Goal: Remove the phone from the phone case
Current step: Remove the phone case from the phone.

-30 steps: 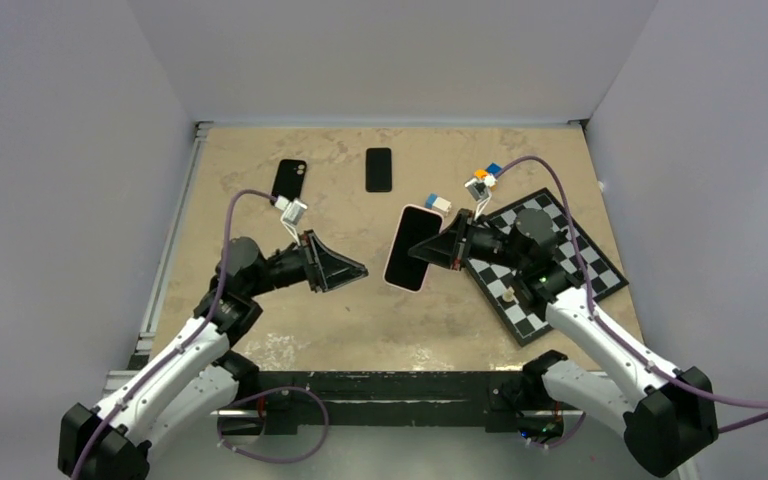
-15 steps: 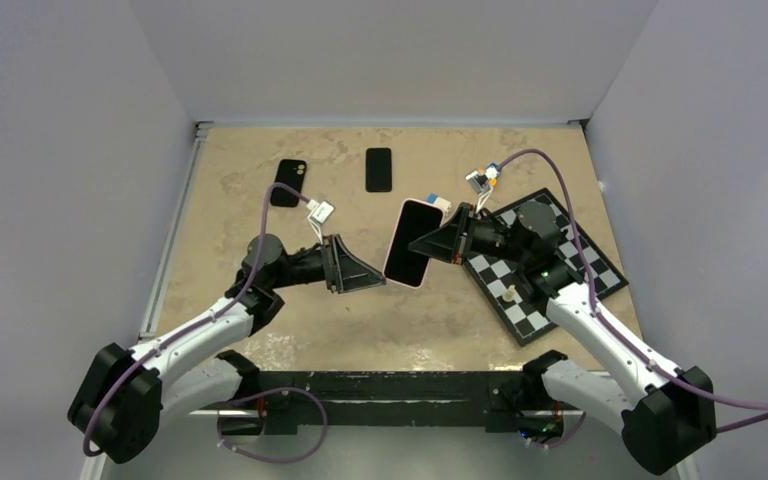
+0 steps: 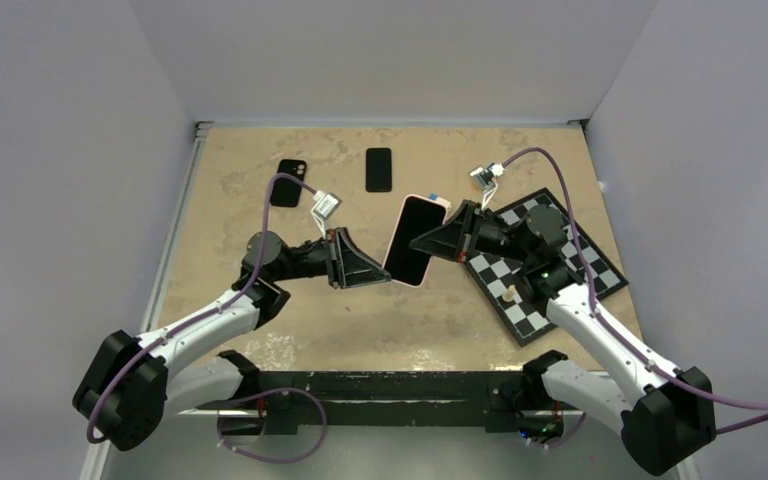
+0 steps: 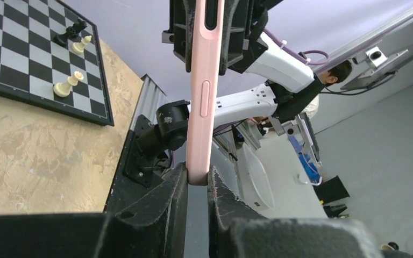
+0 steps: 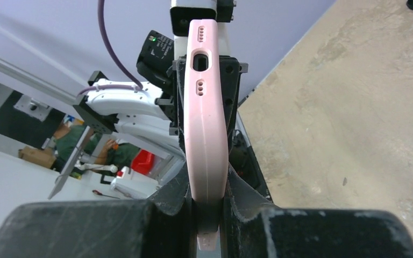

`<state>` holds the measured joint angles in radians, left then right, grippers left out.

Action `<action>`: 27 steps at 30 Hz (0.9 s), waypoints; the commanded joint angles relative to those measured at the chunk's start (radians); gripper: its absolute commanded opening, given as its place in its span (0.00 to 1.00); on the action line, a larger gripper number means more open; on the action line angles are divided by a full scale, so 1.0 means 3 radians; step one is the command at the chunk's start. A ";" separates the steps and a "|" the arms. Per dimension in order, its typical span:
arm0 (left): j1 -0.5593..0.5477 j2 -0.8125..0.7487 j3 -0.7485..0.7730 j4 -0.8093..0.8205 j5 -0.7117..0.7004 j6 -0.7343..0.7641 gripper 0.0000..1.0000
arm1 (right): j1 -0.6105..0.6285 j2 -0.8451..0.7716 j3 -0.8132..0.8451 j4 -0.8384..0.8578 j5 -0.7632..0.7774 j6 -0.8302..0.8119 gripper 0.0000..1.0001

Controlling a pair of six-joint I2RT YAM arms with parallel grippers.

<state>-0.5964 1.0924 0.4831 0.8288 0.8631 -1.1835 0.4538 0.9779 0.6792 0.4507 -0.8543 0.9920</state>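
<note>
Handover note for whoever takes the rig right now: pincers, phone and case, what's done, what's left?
Left pincer: shut on the end of the pink case away from the port.
Right pincer: shut on the case farther up, holding it in the air between the arms.
Phone: seated in the case.
Done: cased phone lifted and gripped by both pincers.
Left: work the phone out of the case.
</note>
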 commanded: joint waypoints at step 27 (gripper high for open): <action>0.0004 0.0395 0.0699 0.0020 0.0660 0.1532 0.00 | 0.0096 -0.0044 -0.0428 0.3550 -0.0404 0.2903 0.00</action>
<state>-0.6319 1.1992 0.6575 1.0660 1.1370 -0.9890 0.4290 0.9894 0.5022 1.1698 -0.9024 1.5551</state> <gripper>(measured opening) 0.199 0.174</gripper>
